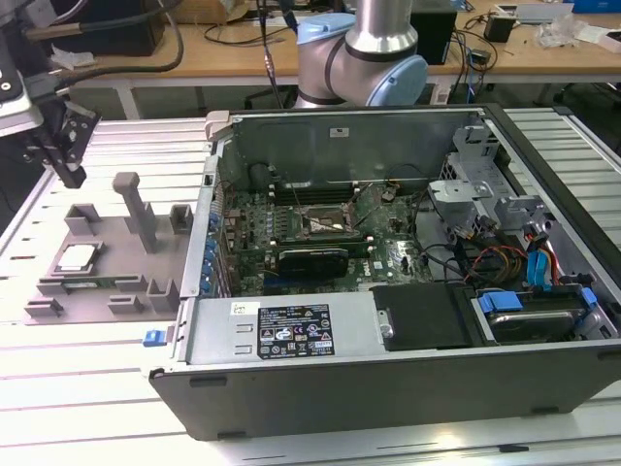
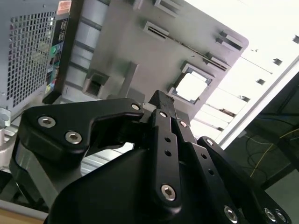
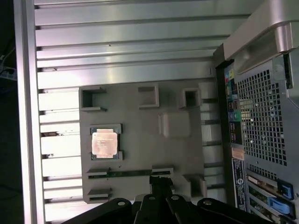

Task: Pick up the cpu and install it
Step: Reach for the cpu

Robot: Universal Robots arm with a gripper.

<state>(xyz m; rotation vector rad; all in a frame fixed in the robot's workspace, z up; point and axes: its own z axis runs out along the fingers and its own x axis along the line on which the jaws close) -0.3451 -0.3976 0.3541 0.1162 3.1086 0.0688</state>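
The cpu (image 1: 78,258) lies flat in a square pocket of the grey holder tray (image 1: 109,280), silver top upward. The tray sits on the slatted metal worktop (image 1: 78,388) at the exterior view's left, just beside the open computer case (image 1: 291,335). In the first wrist view the chip (image 3: 104,143) fills its pocket squarely, with a thin dark rim around the bright metal. A long green memory stick (image 3: 122,173) lies in a slot of the same tray (image 3: 140,135), near the chip but not touching it.

The hand (image 1: 73,173) hangs in the air over the tray in the exterior view, well apart from the cpu and touching nothing. In both wrist views its black fingertips (image 3: 159,179) appear drawn together with nothing between them, though the close angle in the second wrist view (image 2: 161,99) makes the meeting line hard to see. From there the cpu (image 2: 191,87) shows just past the fingertips, down on the tray (image 2: 117,51).

Inside the case the green motherboard (image 1: 291,218) lies flat, and the dark square socket frame (image 1: 325,225) sits near its middle.
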